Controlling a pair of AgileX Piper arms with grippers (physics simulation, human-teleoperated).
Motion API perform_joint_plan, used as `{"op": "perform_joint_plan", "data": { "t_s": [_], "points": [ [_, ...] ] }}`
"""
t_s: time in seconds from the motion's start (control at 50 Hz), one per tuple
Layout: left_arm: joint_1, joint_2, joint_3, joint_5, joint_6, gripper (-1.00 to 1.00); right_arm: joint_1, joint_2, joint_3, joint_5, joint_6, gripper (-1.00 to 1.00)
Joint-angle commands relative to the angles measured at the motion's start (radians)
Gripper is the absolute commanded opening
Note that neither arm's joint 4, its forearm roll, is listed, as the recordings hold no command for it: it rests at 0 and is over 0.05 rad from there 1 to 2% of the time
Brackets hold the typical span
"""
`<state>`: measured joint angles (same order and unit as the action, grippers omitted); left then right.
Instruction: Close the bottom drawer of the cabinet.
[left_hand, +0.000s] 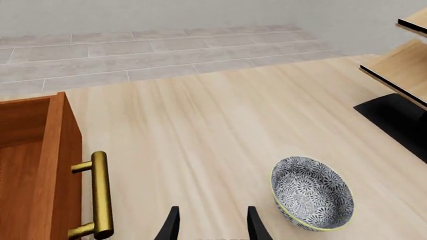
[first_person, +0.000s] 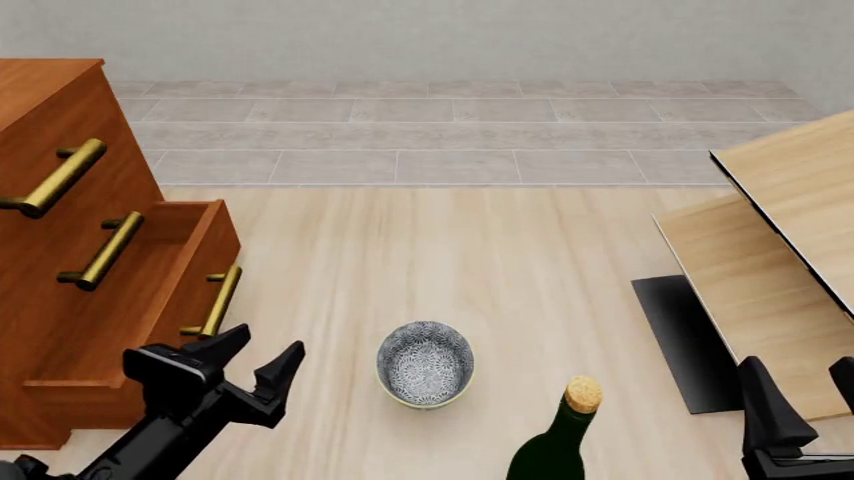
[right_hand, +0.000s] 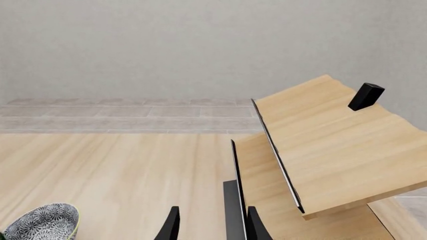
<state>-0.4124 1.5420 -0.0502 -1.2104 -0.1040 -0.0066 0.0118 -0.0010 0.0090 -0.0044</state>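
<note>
The bottom drawer (first_person: 127, 300) juts out of the cabinet (first_person: 54, 140) at my left, its handle (first_person: 216, 300) just ahead of my left gripper (first_person: 254, 365), open and empty. Pushing off-centre could catch the handle or nudge the bowl (first_person: 424, 363). Only the front view shows the bottle (first_person: 558, 445); my right gripper (right_hand: 210, 225) idles, open, empty.

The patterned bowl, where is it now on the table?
In the front view the patterned bowl stands low and near the middle of the table, between the left gripper and the green bottle, right of the open bottom drawer.
</note>
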Motion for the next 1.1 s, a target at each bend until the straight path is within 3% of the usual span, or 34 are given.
{"op": "perform_joint_plan", "data": {
  "t_s": [0.02, 0.4, 1.1],
  "points": [
    [0.034, 0.093, -0.03, -0.009, -0.027, 1.0, 0.0, 0.001, 0.0, -0.002, 0.002, 1.0],
    [0.111, 0.165, -0.053, -0.009, -0.017, 1.0, 0.0, 0.01, 0.0, -0.01, 0.001, 1.0],
    [0.288, 0.235, -0.085, -0.009, 0.071, 1.0, 0.002, 0.007, 0.0, -0.011, -0.011, 1.0]
  ]
}}
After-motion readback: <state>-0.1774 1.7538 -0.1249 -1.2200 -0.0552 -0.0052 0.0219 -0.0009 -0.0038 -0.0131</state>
